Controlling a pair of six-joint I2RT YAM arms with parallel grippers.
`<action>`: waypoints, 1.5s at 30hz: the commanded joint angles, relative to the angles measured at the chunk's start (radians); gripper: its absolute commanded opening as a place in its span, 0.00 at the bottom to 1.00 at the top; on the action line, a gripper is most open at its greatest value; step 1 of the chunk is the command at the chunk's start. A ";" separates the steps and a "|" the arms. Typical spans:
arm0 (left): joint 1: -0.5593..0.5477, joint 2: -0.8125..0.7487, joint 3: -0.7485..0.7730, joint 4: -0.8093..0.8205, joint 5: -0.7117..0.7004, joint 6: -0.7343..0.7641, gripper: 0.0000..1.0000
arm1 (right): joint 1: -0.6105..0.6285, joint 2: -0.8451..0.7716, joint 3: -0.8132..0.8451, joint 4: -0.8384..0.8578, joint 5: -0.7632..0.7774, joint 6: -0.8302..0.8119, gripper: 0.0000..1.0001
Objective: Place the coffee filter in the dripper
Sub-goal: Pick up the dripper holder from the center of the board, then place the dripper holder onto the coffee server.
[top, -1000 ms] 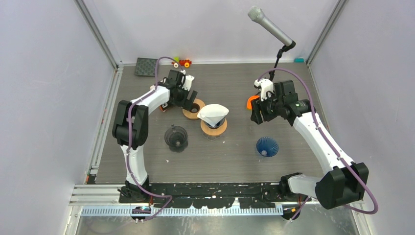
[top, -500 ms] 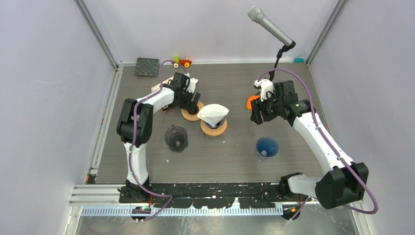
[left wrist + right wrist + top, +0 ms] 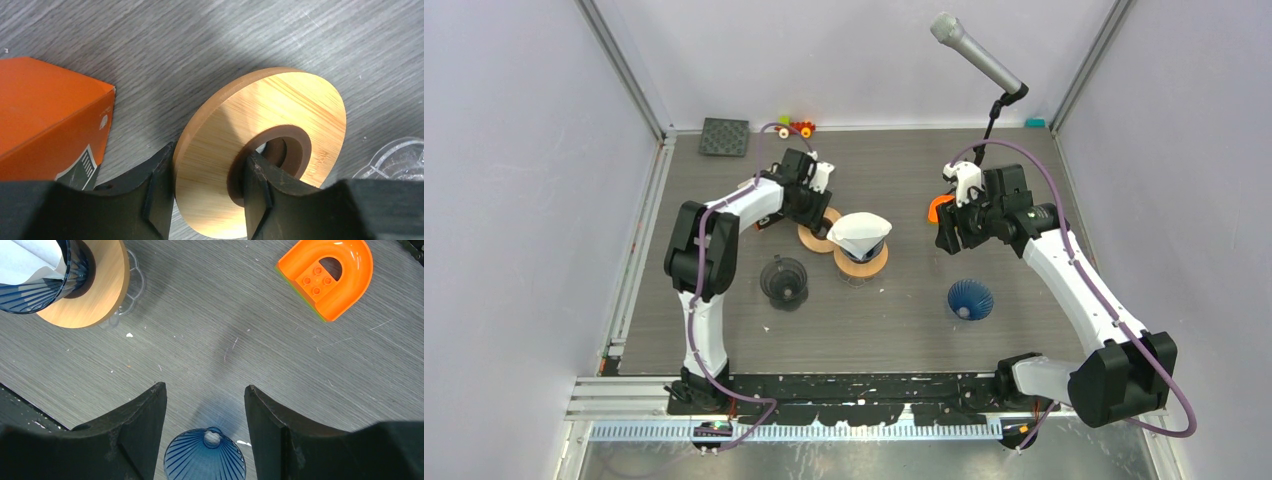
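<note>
Clamping a flat, grainy bamboo ring (image 3: 280, 115), the matte left pincer (image 3: 210, 152)

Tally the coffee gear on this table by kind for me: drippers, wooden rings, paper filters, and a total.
Drippers: 3 (blue dripper, dark dripper, filter-holding dripper)
Wooden rings: 2 (loose wooden ring, ring under the filter-holding dripper)
Paper filters: 1 (paper filter)
Total: 6

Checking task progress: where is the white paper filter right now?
Top view: the paper filter sits centrally, inside the ribbed dripper on its wooden collar, just right of the flat wooden ring and left of the orange arch block.
</note>
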 commanded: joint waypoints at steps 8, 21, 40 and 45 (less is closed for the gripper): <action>-0.008 -0.203 0.023 -0.138 0.081 0.077 0.29 | -0.004 -0.025 0.003 0.031 -0.019 -0.007 0.63; 0.143 -0.529 -0.066 -0.336 0.162 0.120 0.32 | -0.005 -0.039 -0.001 0.031 -0.021 -0.008 0.63; 0.184 -0.594 -0.301 -0.427 0.323 0.131 0.40 | -0.006 -0.052 -0.009 0.026 -0.036 -0.010 0.63; 0.181 -0.610 -0.335 -0.396 0.292 0.141 0.42 | -0.008 -0.041 -0.006 0.021 -0.044 -0.011 0.63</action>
